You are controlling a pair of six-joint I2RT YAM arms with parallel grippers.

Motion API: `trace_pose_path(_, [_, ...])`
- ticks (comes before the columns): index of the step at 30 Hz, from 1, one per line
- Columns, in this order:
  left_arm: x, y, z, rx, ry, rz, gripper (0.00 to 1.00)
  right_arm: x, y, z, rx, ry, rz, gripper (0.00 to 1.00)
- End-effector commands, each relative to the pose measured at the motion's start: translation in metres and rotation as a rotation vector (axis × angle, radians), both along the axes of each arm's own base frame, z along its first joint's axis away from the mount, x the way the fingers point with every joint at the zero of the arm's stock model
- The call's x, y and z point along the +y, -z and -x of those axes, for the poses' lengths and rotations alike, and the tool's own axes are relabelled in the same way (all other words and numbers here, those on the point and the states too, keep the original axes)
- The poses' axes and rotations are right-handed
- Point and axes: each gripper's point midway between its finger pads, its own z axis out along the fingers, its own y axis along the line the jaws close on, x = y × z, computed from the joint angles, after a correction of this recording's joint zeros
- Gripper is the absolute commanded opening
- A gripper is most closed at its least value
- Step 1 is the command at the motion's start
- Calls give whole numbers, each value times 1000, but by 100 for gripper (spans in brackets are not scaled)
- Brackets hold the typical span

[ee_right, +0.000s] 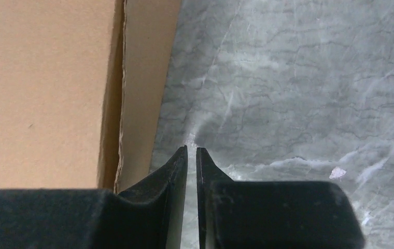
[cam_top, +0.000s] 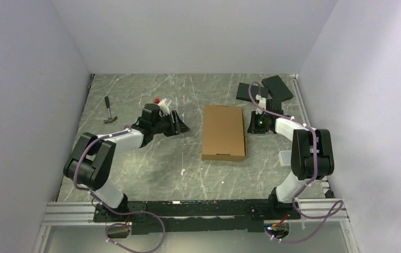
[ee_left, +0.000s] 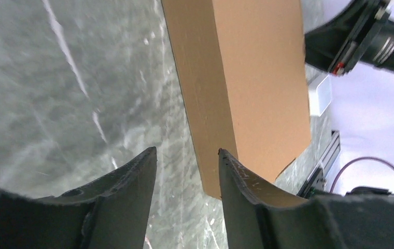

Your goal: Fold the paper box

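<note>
Cardboard sits in the middle of the scene: the paper box (cam_top: 223, 132) lies flat on the grey marbled table (cam_top: 151, 168), about midway between the two arms, its long sides running away from them. From above it looks like a closed, shallow carton, with the lid down, a smooth brown top and the near wall standing square. I see no loose flaps sticking out. The right wrist view shows a ragged seam along the box's right side, where the lid edge meets the wall, and it gapes slightly. By my reckoning the folding is nearly or wholly done, and at most that seam wants pressing or tucking home. I cannot tell from here whether the front tabs are locked in. The left gripper (ee_left: 187, 153) hangs low just to the left of the box, its fingers parted with only bare table between them, so it grasps nothing and is clear of the cardboard. The right gripper (ee_right: 192, 150) is just beside the box's right edge, its fingers drawn almost together with only a thin slit between them and nothing pinched there. Further out, a hammer (cam_top: 110, 112) lies towards the far left, black slabs (cam_top: 272, 87) are stacked at the far right corner, and a small grey tray (cam_top: 285, 158) rests near the right arm.
</note>
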Motion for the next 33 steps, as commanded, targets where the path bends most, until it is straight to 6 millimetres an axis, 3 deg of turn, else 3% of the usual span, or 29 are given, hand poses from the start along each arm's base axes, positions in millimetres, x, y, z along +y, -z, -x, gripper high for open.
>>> trace_pose_path(1, [-32, 10, 18, 27, 69, -52, 51, 12, -9, -19, -57, -37, 93, 15])
trace_pose_path(4, [-52, 27, 28, 60, 119, -97, 45, 37, -9, -24, -106, -167, 195, 15])
trace_pose_path(8, [-80, 42, 40, 89, 201, -95, 44, 72, -8, -10, -68, -275, 78, 15])
trace_pose_path(12, [-87, 50, 42, 100, 202, -105, 44, 66, -4, -6, -40, -253, 44, 15])
trace_pose_path(17, [-59, 44, 38, 58, 81, -167, 46, 41, -14, -9, -47, -197, 44, 18])
trace_pose_path(23, [-26, 15, 33, -43, -38, -183, 49, 12, -42, -5, -112, -210, 28, 24])
trace_pose_path(27, [4, -9, 34, -145, -149, -191, 52, -5, -50, 3, -114, -262, 9, 27])
trace_pose_path(30, [23, -27, 37, -202, -224, -167, 72, -13, -49, 6, -107, -257, 9, 27])
trace_pose_path(32, [35, -30, 40, -203, -265, -137, 93, -11, -46, 8, -103, -257, 0, 27])
trace_pose_path(33, [36, -33, 41, -208, -267, -107, 97, -9, -45, 9, -100, -258, -14, 26])
